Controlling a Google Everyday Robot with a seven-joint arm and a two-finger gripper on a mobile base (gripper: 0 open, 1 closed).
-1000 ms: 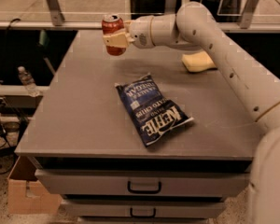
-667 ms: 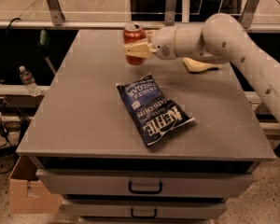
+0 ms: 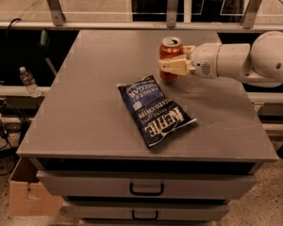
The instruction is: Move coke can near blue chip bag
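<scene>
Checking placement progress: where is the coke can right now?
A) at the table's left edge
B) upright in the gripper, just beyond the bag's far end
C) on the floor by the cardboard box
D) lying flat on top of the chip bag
B: the coke can is upright, clasped by the gripper, just behind the blue chip bag.

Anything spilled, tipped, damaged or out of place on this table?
Nothing stands out. The coke can is upright, gripped by the hand, just beyond the blue chip bag, which lies flat and diagonal on the table. No spill visible.
</scene>
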